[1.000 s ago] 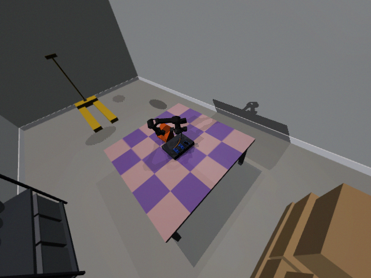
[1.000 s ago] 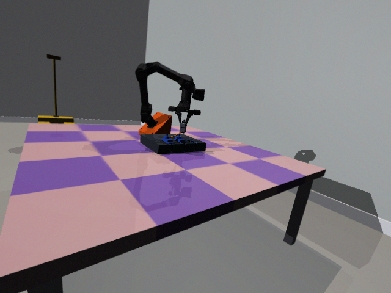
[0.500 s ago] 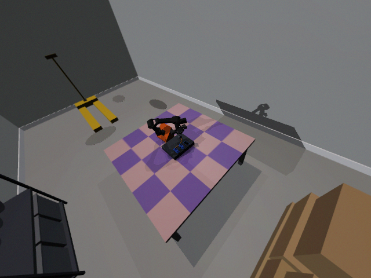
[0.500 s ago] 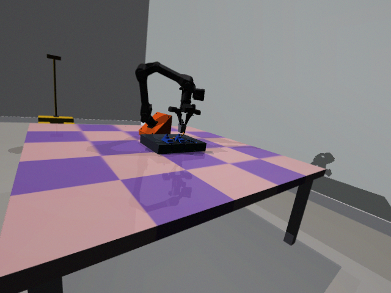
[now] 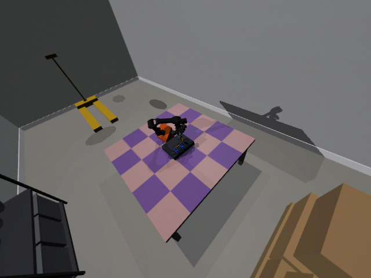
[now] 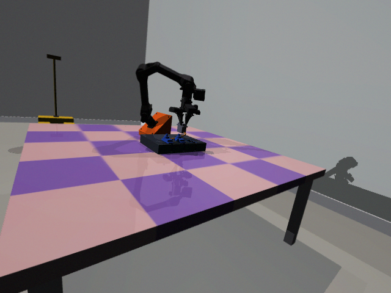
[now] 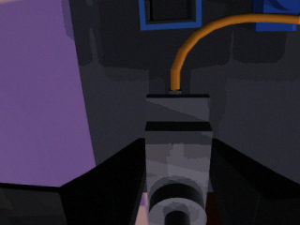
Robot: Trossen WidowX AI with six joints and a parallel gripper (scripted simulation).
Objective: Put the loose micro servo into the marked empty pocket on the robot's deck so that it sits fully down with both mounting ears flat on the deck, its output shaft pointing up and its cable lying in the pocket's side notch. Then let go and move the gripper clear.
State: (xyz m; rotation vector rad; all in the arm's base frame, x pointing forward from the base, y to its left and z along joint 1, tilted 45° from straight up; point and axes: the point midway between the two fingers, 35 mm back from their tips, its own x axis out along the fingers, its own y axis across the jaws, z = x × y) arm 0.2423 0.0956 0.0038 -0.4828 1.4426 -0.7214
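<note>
While the gripper [image 6: 182, 123] hangs over the far side of the bench [image 6: 95, 201], its fingers are clamped on the grey micro servo [image 7: 177, 141], one on each side of the body. The servo sits squarely between them, above the dark deck [image 6: 173, 144], not touching it. Its orange cable [image 7: 206, 37] curves off past the blue-outlined pocket [image 7: 170, 14].

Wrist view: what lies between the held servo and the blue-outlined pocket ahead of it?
Only dark deck surface. The orange cable rises from the servo in the tool and arcs right of the pocket, not over it.
</note>
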